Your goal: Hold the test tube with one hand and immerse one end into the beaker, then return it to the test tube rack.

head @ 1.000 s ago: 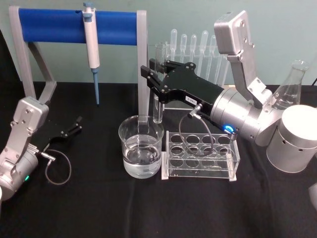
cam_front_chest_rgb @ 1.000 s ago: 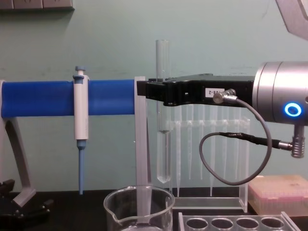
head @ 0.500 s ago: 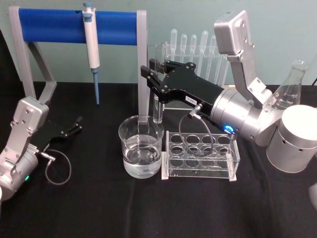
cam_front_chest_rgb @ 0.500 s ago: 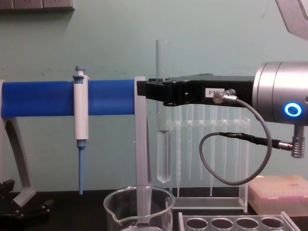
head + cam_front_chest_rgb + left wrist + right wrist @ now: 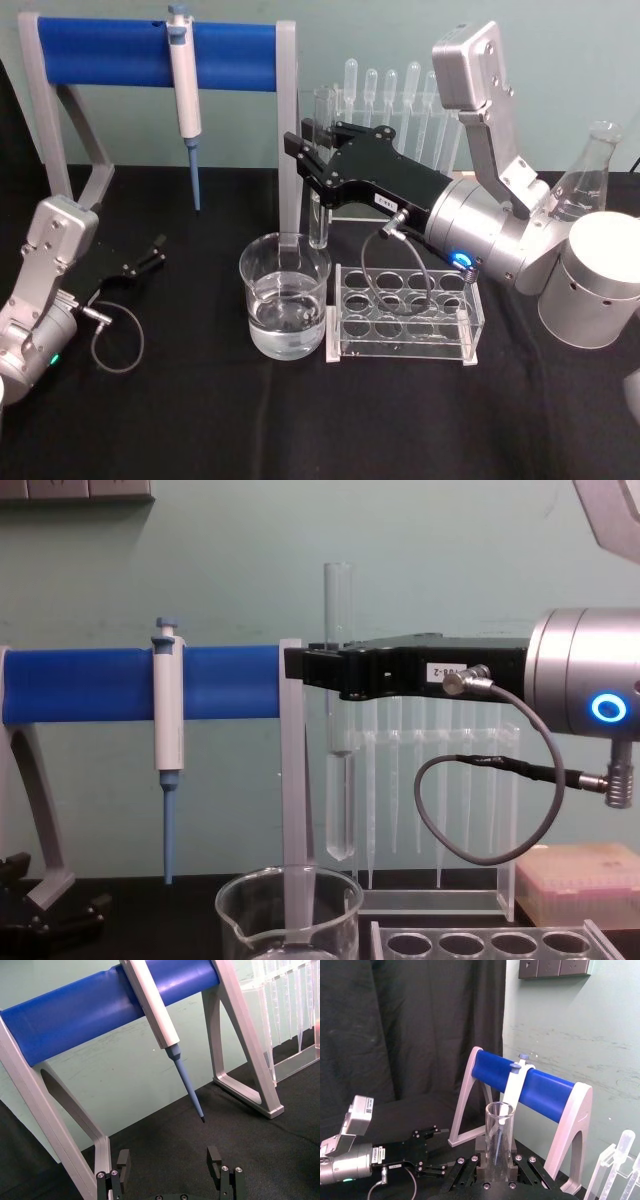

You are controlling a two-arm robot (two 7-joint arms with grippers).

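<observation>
Test tube unmoved, upright in right tool, seemingly behind beaker.

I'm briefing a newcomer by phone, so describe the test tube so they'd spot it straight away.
Find the blue bar stand at the back; beside its right post, the right tool holds the test tube upright, clear of the beaker. Unlike the bulb-topped pipettes behind it, it is a plain open-rimmed glass tube.

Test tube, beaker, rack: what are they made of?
Test tube, held by the right gripper: glossy clear glass, seemingly; backdrop shows through. Beaker: likely glass, transparent, moulded spout. Test tube rack: probably clear acrylic; flat plates, drilled round holes.
</observation>
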